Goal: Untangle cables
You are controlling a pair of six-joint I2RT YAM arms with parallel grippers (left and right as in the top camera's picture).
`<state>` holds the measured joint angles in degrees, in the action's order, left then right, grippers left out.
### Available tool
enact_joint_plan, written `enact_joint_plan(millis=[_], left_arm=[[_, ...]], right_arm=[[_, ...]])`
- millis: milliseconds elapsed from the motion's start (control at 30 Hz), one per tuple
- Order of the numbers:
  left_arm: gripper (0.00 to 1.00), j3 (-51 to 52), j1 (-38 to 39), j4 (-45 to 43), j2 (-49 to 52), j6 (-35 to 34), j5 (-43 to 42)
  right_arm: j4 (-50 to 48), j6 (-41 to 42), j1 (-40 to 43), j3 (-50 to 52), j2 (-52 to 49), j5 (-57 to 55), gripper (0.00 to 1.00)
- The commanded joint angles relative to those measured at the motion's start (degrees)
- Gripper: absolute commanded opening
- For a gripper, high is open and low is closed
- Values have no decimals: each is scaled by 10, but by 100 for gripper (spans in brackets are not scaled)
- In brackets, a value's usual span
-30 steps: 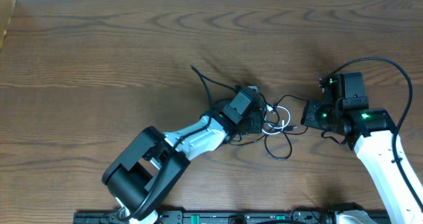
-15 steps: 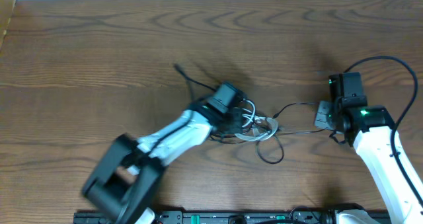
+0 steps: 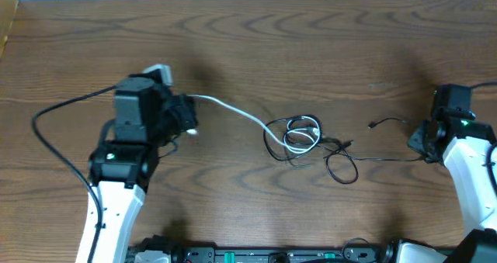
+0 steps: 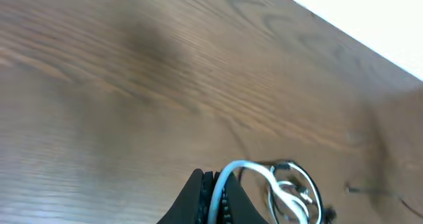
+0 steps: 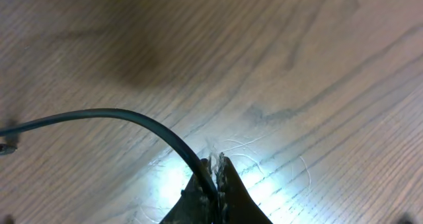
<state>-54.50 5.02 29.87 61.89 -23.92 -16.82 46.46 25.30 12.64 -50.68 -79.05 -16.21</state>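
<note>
Both arms are pulling away from the middle, where they were crowding the tangled cords a second ago, and are now standing well apart. Closest to its wrist camera, the left claw is pinching shut on the white cable, which is running off in a shallow arc toward the centre. The right claw is likewise clamping together on the black cable, which is trailing low across the counter. Farther out, between the two, the knot is lying on the wood with both cords looping over each other. Trouble is likely brewing there. If both arms are pulling further, the knot may be cinching tighter instead of sliding free, a thin cord may be slipping from its claw, or the whole bundle may be dragging sideways.
</note>
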Motion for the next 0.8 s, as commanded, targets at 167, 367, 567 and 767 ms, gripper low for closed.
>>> enact_joint_plan(millis=[167,367,567,767], left_arm=[[7,-2,-113,-16,22,-23,33],[7,-2,-173,-17,45,-62,75],[9,-2,-192,-16,75,-81,40],[67,-2,-132,-17,129,-75,-71]], right_arm=[[12,10,14,-1,-1,18,1],[18,10,14,-1,-1,18,1],[14,-5,14,-1,-1,70,1],[-4,-61,11,-1,-1,186,1]])
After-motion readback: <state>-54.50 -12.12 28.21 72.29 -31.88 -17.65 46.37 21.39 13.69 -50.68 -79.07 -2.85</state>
